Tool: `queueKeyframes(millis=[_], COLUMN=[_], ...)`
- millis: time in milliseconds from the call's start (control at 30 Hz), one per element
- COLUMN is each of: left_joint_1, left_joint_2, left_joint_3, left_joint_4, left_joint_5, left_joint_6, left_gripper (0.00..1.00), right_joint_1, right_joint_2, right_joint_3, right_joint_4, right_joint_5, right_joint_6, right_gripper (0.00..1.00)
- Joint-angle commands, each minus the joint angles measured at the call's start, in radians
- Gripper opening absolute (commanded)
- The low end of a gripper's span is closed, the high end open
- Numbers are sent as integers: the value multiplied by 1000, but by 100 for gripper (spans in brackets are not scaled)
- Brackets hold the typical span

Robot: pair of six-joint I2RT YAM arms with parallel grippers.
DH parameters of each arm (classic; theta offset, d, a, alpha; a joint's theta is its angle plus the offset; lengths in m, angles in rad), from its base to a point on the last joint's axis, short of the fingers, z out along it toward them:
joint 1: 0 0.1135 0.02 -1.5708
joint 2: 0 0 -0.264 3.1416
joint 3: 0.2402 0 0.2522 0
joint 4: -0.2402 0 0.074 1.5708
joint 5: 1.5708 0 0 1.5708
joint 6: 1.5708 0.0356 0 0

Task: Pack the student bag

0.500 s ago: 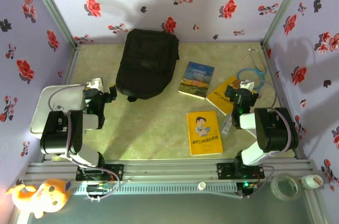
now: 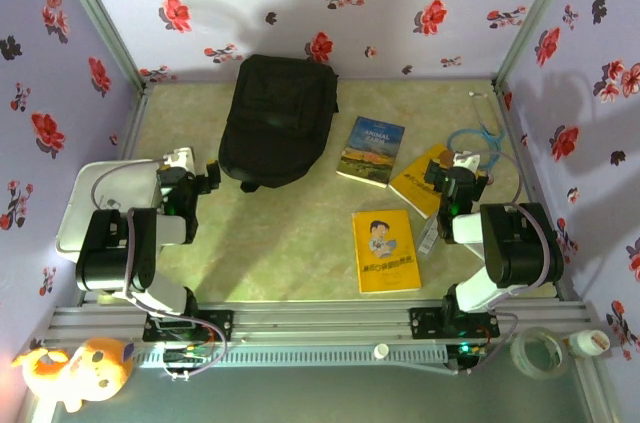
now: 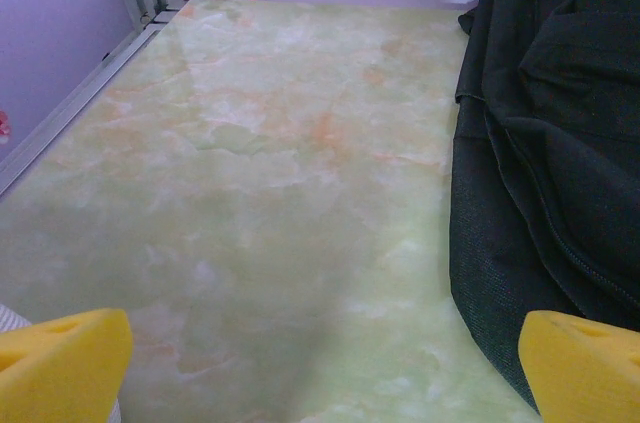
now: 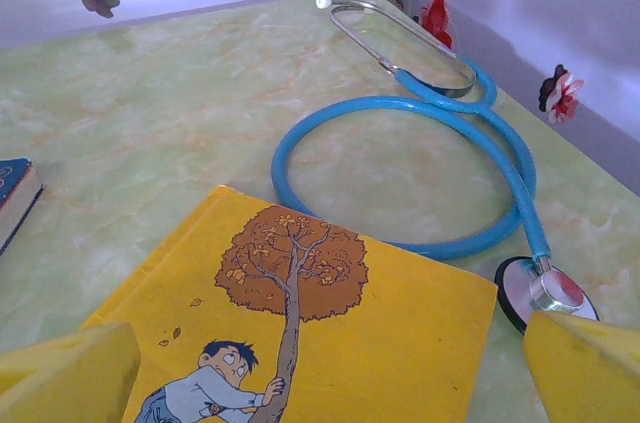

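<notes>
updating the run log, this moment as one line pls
student bag: on table | left gripper: open, empty, beside bag | right gripper: open, empty, over tree book | blue book, cartoon book: unpacked

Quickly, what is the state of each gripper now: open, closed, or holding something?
Left gripper: open, holding nothing, beside the student bag.
Right gripper: open, holding nothing, over the yellow book.

- Staged robot test cell, lab-type.
- Floral wall panels (image 2: 400, 3) on metal posts (image 2: 527, 18) box in a marble-look tabletop (image 2: 290, 243).
- Aluminium rail (image 2: 320, 321) at the near edge carries the arm bases (image 2: 190, 325).
</notes>
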State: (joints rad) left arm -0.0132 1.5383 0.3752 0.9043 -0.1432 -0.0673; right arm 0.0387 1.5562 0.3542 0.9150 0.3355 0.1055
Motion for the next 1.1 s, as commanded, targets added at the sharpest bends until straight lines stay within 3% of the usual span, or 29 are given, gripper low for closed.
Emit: queueKeyframes(millis=[0,667,867,967,1067], left_joint_1=[4,4,-4,-10,-22], left_joint_2=[7,-17,-229,-314,-365], left_joint_3=[8,-23,-14,40,103], left_joint_4=[7,52,-136,-273,-396], left_joint_5=[-61,-63,-113,-175,-153], left_joint_6=[20,19,13,-58,-170], left_gripper=[100,100,100,100,100], right_joint_1=[-3,2,45,56,82], right_joint_2=[2,-36,-239,-288,-244], right_joint_3=[10,3,110,230,407], right_joint_4=[12,8,-341,-569,-835], right_joint_5=[-7,-19,52,54,15], right_joint_6=[15,-5,-16,102,251], right_gripper=[99,99,99,99,99])
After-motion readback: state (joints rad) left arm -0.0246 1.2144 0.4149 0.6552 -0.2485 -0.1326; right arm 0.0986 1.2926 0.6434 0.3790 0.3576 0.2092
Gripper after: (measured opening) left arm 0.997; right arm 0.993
